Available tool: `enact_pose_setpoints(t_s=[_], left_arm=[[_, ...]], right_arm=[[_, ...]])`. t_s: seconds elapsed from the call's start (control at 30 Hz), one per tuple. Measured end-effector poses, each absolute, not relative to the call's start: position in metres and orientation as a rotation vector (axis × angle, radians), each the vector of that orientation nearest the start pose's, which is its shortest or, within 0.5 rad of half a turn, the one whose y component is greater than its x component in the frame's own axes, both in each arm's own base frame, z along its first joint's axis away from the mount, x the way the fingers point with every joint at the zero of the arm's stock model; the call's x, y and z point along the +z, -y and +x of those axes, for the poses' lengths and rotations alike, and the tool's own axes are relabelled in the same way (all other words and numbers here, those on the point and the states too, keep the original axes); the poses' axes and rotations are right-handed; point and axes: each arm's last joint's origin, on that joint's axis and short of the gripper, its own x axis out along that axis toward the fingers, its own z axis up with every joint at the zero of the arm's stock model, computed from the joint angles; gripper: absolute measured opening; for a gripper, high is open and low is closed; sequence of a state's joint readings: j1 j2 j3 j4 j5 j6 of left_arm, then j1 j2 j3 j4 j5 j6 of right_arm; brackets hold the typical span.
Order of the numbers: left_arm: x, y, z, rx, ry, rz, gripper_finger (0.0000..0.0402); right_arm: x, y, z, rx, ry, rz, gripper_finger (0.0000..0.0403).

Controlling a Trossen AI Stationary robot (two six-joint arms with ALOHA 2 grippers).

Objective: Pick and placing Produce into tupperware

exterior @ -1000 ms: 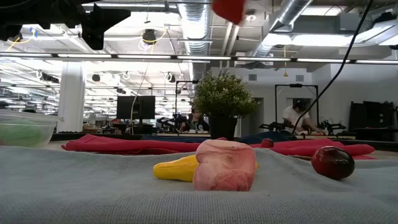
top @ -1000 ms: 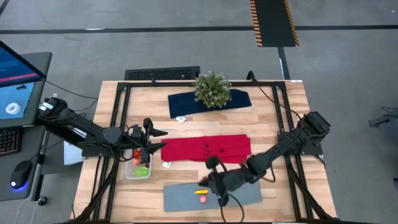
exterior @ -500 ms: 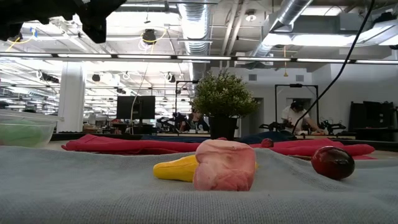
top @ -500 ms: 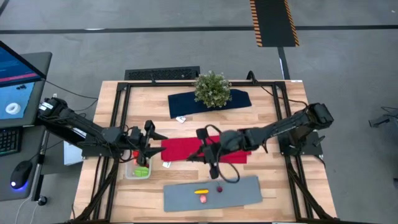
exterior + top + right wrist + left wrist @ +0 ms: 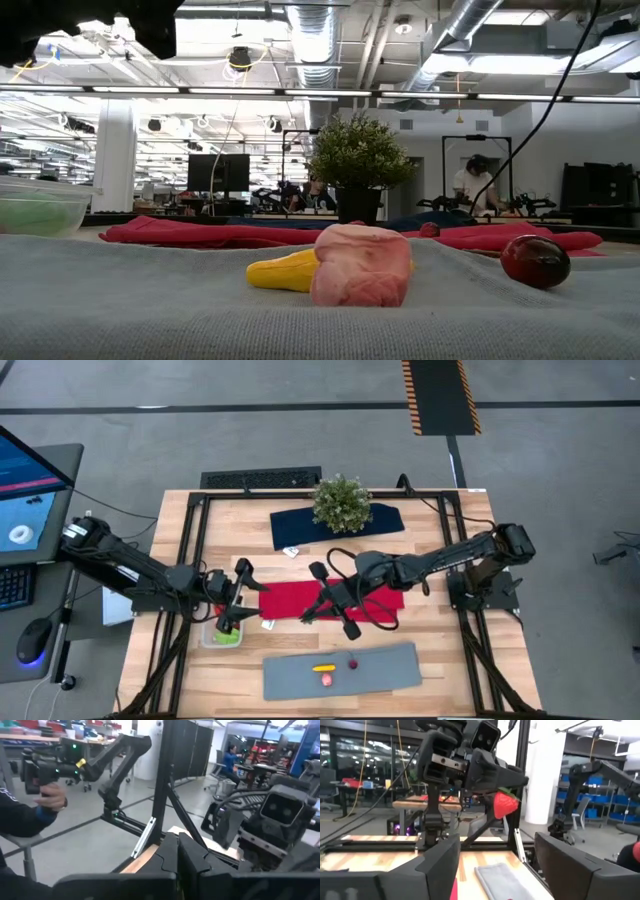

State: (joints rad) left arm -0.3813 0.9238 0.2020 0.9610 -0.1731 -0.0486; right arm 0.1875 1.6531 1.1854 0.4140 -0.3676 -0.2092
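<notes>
With twelve o'clock taken as the table's far edge in the high view: left gripper point(image 5: 230, 620) hangs at about eight o'clock from table centre, at the nine o'clock end of the red cloth. Its fingers point(image 5: 440, 865) stand wide apart with nothing between them. Tupperware sits near the left edge of the table, just off the nine o'clock end of the red cloth point(image 5: 385, 592); a green piece of produce point(image 5: 228, 635) lies inside it, and the low view shows the same green through its clear wall point(image 5: 60, 195). Right gripper point(image 5: 306, 616) reaches in from three o'clock, above the red cloth near table centre, and lies at three o'clock of the left gripper, a little apart from it. Its fingers point(image 5: 170, 852) are pressed together, and the left wrist view shows a red strawberry point(image 5: 504, 804) pinched at their tips, well clear of the table. Grey mat point(image 5: 400, 672) lies at six o'clock. On it: a yellow piece point(image 5: 323, 668) touching a pink piece point(image 5: 325, 680), and a dark red round fruit point(image 5: 352, 663) at their three o'clock, apart from both. Potted plant point(image 5: 341, 503) stands at twelve o'clock on a dark blue cloth point(image 5: 295, 528).
</notes>
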Motion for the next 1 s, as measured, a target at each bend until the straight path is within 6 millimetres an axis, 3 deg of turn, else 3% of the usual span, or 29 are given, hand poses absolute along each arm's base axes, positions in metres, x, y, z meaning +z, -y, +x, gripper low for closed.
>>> enact_pose_setpoints(t_s=[0.23, 0.5, 0.63, 0.73, 1.0], left_arm=[[0.221, 0.060, 0.170, -0.122, 0.264, -0.156, 0.0297], [0.220, 0.062, 0.170, -0.162, 0.261, -0.121, 0.0297], [0.218, 0.061, 0.174, -0.100, 0.262, -0.126, 0.0297], [0.220, 0.062, 0.183, -0.006, 0.248, -0.132, 0.0297], [0.231, 0.079, 0.223, -0.042, 0.221, -0.053, 0.0297]], right_arm=[[0.313, -0.086, 0.374, 0.605, 0.034, -0.200, 0.0019], [0.319, -0.081, 0.376, 0.652, 0.041, -0.157, 0.0019], [0.319, -0.077, 0.377, 0.609, 0.043, -0.162, 0.0019], [0.319, -0.073, 0.378, 0.559, 0.043, -0.172, 0.0019], [0.315, -0.066, 0.380, 0.471, -0.014, -0.166, 0.0019]])
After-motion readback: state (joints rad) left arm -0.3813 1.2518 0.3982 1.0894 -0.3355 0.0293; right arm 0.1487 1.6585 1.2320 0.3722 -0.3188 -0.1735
